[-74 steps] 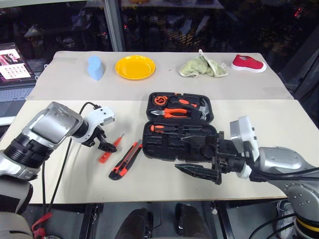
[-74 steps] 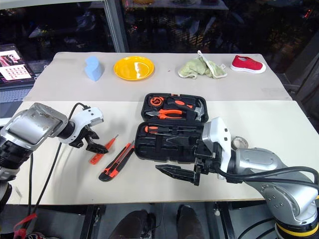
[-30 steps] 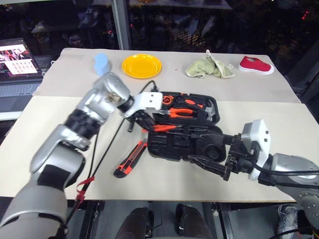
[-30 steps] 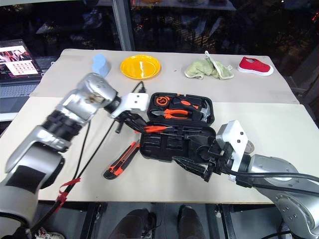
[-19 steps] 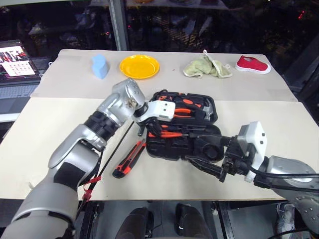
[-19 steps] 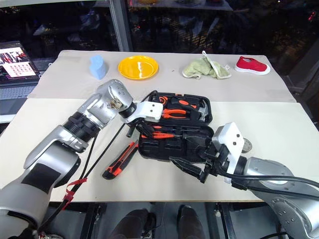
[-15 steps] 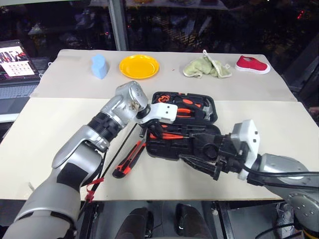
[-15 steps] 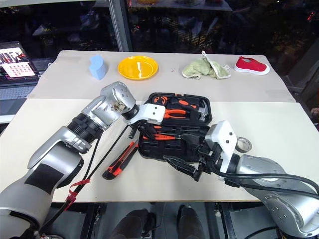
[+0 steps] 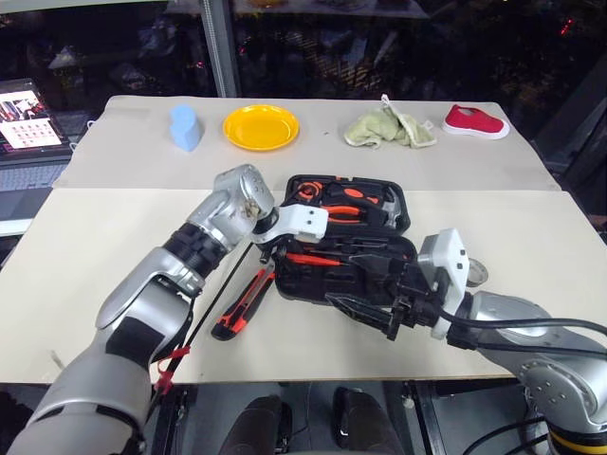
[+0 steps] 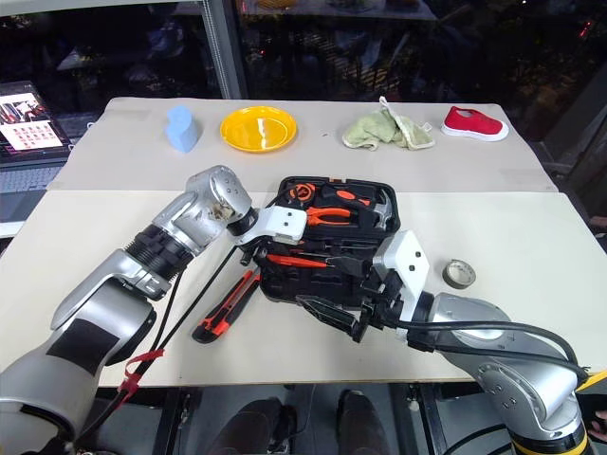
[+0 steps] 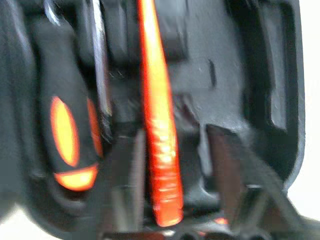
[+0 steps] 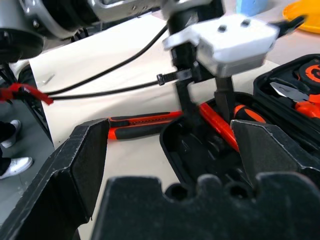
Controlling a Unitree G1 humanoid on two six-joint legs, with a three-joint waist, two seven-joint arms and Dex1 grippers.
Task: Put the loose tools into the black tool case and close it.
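slim orange screwdriver [image 11: 159,135] going into the open tool case [image 9: 346,242].
the left gripper [image 12: 202,112] stands over the case's front half with its fingers apart on either side of the screwdriver, which lies in a slot; whether they touch it is unclear. the right gripper [image 9: 372,308] hangs spread and empty at the front edge. left to do: the utility knife [image 9: 242,303] beside the case, the tape roll [image 10: 459,274] and closing the lid. the left wrist view shows a black-and-orange screwdriver [image 11: 67,135] already seated.

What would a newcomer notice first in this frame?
The open black tool case at the table's middle, with the left hand reaching into its near half over a slim orange screwdriver. The right hand hangs wide open at the case's near edge, and an orange utility knife lies left of the case.
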